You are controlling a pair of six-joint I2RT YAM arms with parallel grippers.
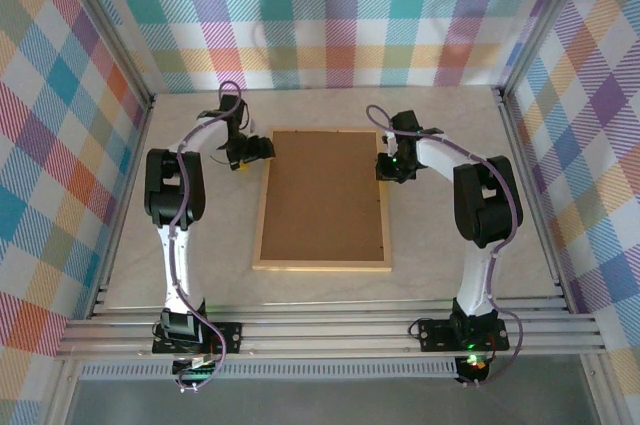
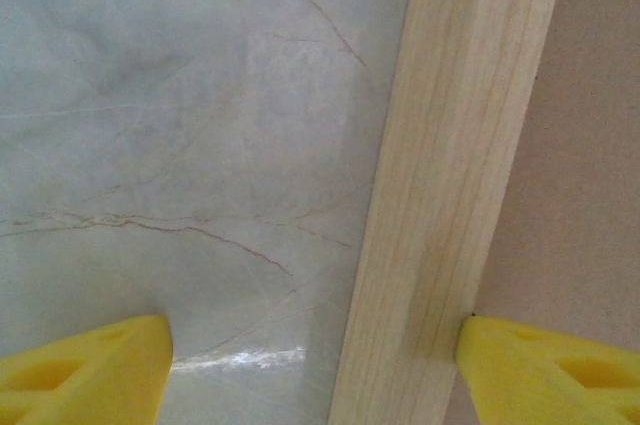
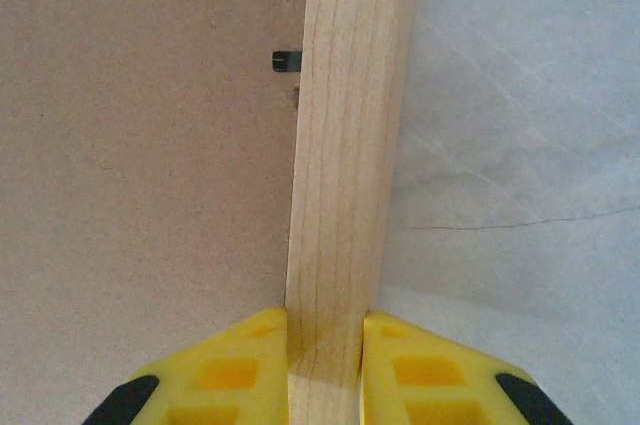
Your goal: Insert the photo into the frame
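Frame [image 1: 320, 265] lies flat mid-pic on counter [image 1: 430, 255], brown backing [image 1: 322, 195] facing up. L pincer [image 1: 256, 150] sits at frame's upper-left edge, open: in wrist view its yellow fingers [image 2: 90, 370] straddle the wood rail [image 2: 440, 165], one over counter w/ a gap, the other just beside rail's inner edge. R pincer [image 1: 386, 167] at upper-right edge, clamped on the rail. Small black tab [image 3: 286, 61] on backing, touching rail.
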